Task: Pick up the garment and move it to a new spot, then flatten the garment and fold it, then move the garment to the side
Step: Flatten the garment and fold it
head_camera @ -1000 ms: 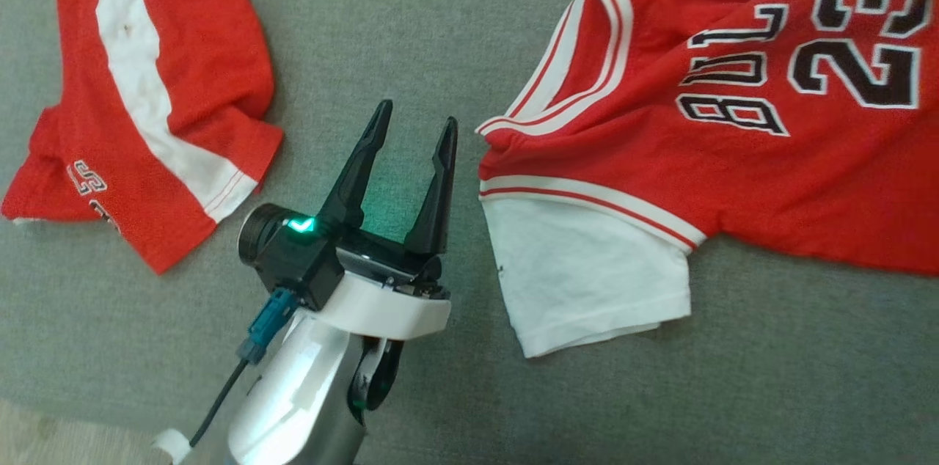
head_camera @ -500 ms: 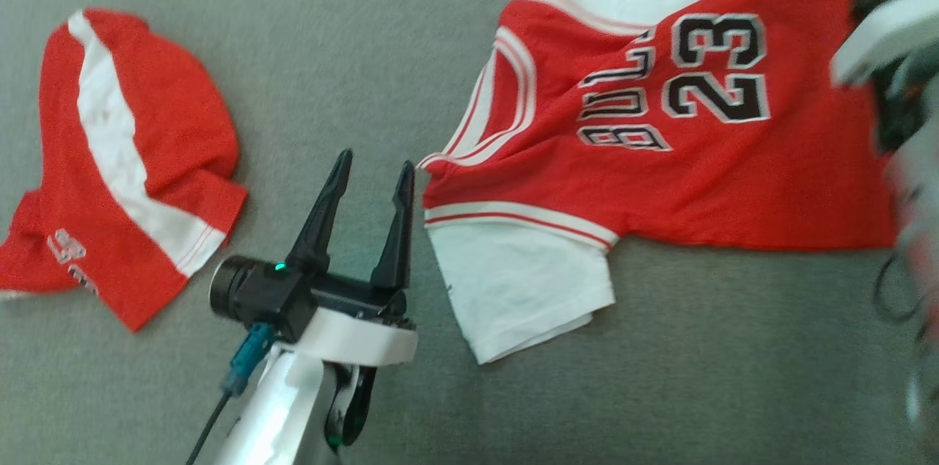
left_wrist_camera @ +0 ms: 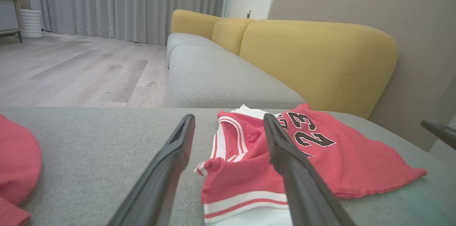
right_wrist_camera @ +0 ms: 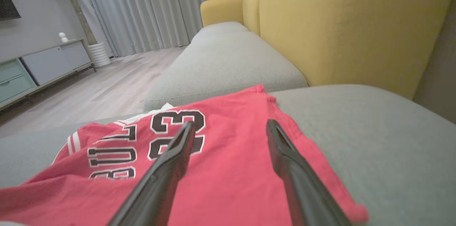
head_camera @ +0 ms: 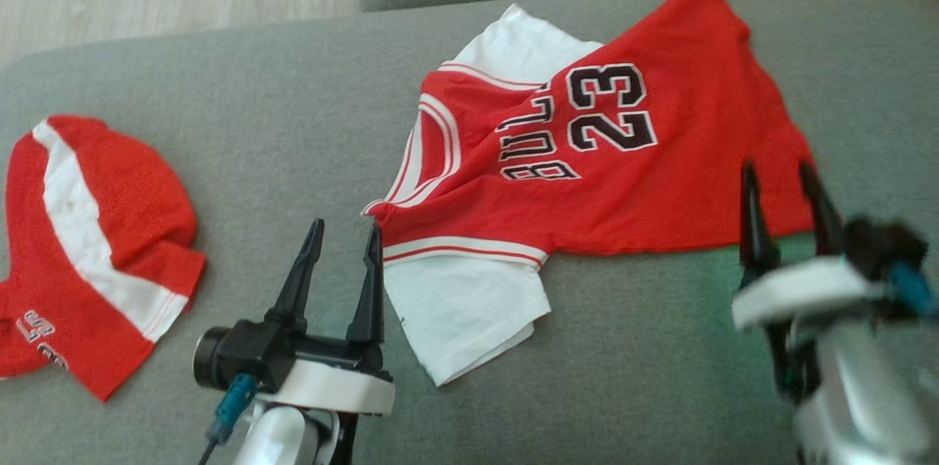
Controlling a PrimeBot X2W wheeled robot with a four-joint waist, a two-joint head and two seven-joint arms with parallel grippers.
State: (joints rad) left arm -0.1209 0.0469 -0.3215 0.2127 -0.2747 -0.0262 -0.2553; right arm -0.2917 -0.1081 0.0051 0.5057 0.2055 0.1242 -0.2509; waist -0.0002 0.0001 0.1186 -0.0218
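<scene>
Grey sofa seat (head_camera: 279, 83): jersey (head_camera: 660, 179) lies rumpled, right of centre. Left gripper (head_camera: 346, 226) sits just beside its collar corner, right gripper (head_camera: 776, 170) over the hem. Both are spread wide and empty, likely staged at opposite ends for a two-point lift. Second red garment (head_camera: 95, 245) lies well apart.

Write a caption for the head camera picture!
Left gripper and right gripper, both open, flank a red 23 jersey on a grey sofa.

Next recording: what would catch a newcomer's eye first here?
A rumpled red number 23 jersey lies mid-cushion on the grey sofa, one white sleeve towards the robot. A second red-and-white garment sits at the far left. The left gripper and right gripper point at the jersey's near side, jaws open, holding nothing.
</scene>
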